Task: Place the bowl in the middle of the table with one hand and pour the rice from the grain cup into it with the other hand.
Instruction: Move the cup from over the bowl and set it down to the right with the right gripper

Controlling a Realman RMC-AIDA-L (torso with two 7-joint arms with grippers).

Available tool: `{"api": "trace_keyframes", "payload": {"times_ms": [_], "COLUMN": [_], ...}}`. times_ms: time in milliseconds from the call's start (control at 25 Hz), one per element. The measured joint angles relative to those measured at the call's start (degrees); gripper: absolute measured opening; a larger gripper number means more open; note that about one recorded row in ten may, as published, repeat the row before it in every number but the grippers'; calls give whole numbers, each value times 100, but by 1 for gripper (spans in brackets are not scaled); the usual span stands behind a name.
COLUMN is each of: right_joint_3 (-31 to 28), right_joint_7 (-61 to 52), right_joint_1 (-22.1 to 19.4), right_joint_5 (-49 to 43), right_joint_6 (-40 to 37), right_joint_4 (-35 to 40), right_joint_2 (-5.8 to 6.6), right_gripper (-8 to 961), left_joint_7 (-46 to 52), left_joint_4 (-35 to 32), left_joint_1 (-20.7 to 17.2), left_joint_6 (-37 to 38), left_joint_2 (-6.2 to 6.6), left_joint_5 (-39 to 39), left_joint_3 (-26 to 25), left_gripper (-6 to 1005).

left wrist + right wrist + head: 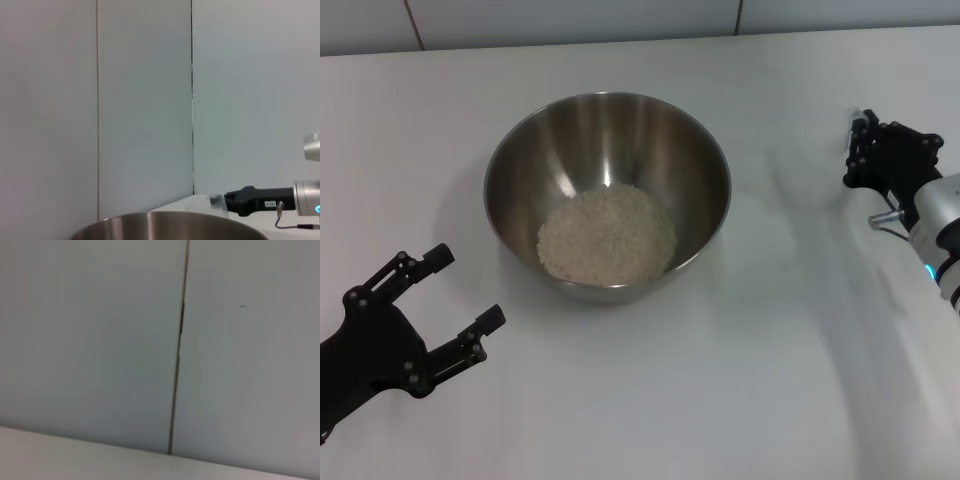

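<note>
The steel bowl stands in the middle of the white table with a pale heap of rice in its bottom. My left gripper is open at the near left, apart from the bowl, with nothing between its fingers. Far out at the table's right edge, my right gripper holds a faint translucent grain cup at its tips. In the left wrist view, the bowl's rim fills the bottom. Beyond it the right gripper shows with the clear grain cup at its end.
A grey panelled wall runs behind the table's far edge. The right wrist view shows only that wall and a strip of tabletop.
</note>
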State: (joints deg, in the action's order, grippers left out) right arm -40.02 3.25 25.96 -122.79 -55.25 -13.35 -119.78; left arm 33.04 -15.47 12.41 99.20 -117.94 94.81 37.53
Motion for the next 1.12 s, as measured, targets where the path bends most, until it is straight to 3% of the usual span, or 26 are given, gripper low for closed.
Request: {"api": "trace_keyframes", "payload": {"times_ms": [120,320,520,800,1120], "right_joint_3": [159,170,170,170,186], "right_joint_7": [0,-1,-11,-132,-165], "right_joint_1": [16,-2,-51,-132,-239], "right_joint_5": [0,13,21,17,10], "right_joint_6": [3,7,3,-106,-128], "right_joint_4": [17,22,27,20,21], "right_joint_2": [4,7,8,8,7], "right_gripper": [25,118,276,284,524], "left_joint_7": [0,0,0,0,0], "left_joint_4": [0,0,0,0,0], "left_joint_1": [-4,-11,-10,-10,-10], "left_joint_6": [23,44,62,65,80], "left_joint_2": [0,0,0,0,0], "left_joint_5": [-1,-3,-13,-16,-16], "left_joint_3": [0,0,0,0,0], "left_gripper": [841,841,841,841,841]}}
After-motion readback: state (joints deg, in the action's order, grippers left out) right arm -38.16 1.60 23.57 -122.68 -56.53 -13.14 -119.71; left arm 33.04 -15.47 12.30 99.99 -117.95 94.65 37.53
